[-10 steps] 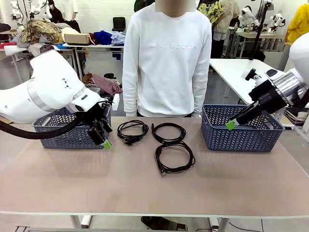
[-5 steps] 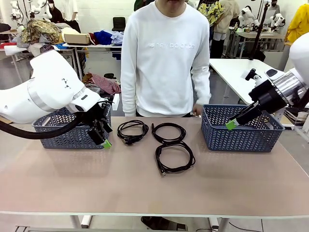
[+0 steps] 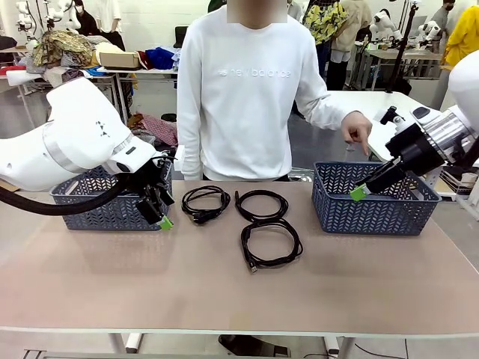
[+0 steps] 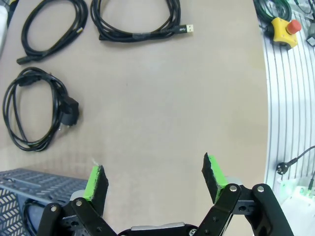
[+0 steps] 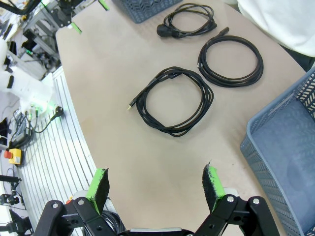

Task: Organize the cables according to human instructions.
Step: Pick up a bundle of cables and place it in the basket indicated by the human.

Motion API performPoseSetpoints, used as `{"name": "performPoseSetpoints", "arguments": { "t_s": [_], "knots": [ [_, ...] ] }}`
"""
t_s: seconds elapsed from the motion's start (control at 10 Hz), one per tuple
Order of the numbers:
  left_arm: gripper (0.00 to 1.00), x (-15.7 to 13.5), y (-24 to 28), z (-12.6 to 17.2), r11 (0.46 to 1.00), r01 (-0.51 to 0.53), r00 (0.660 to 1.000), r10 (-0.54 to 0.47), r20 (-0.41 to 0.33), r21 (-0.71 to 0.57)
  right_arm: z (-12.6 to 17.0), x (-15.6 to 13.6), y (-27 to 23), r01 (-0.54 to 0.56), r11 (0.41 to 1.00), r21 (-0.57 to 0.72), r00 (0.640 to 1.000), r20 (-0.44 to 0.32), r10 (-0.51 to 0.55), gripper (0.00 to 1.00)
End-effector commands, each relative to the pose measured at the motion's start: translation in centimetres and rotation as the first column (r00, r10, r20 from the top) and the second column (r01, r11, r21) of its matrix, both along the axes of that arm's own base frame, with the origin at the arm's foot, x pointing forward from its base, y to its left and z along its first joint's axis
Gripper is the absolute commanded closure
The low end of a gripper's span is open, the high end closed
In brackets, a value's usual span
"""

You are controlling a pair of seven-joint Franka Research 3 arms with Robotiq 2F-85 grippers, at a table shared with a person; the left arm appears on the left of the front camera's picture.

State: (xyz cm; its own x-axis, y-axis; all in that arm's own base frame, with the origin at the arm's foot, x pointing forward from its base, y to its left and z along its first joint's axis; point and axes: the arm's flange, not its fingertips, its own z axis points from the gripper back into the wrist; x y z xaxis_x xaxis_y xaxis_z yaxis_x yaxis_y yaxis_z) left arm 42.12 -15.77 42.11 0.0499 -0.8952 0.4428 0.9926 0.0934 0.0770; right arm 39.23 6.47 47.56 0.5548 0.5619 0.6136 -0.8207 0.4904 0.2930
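**Both tools idle while the person points at a basket**

The right tool (image 3: 361,191), black with two green-padded fingers, hangs with its jaws spread wide and nothing between them. It sits over the front wall of the right grey-blue lattice plastic basket (image 3: 374,218). Above that basket's far rim, the person's hand (image 3: 356,129) points a finger down toward it. The left tool (image 3: 160,214), just as wide open and empty, hovers well to the left of the right basket, at a corner of the matching left grey-blue basket (image 3: 90,209).

Three thin black cables lie coiled on the beige surface (image 3: 224,299), all left of the right basket. The far coil (image 3: 262,204) and the near coil (image 3: 271,243) are closest to it and seem to touch each other. The plug-ended coil (image 3: 203,202) lies farther left.

The step in hand looks like taking the instruction, since none of these three coils is gripped. The finger seems to name the right basket as the destination, but which cable is meant cannot be told. The next move probably calls for a tool to come over one coil, straddle a strand lying flat on the surface, and pinch low enough to catch the thin cord.
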Motion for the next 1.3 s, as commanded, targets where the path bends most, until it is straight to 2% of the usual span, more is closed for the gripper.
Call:
{"name": "performPoseSetpoints", "arguments": {
  "t_s": [0.0,1.1,1.2],
  "knots": [
    [0.0,0.02,0.09,0.0,1.0,0.0,1.0,0.0,-0.002,0.001,0.09,0.24,-0.01,-0.014,0.999,0.033,1.0,0.018,0.014,0.0],
    [0.0,0.02,0.09,0.0,1.0,0.0,1.0,0.0,-0.002,0.001,0.09,0.24,-0.01,-0.014,0.999,0.033,1.0,0.018,0.014,0.0],
    [0.0,0.02,0.09,0.0,1.0,0.0,1.0,0.0,-0.002,0.001,0.0,0.0,0.0,0.0,1.0,0.0,1.0,0.0,0.0,0.0]
  ]
}}
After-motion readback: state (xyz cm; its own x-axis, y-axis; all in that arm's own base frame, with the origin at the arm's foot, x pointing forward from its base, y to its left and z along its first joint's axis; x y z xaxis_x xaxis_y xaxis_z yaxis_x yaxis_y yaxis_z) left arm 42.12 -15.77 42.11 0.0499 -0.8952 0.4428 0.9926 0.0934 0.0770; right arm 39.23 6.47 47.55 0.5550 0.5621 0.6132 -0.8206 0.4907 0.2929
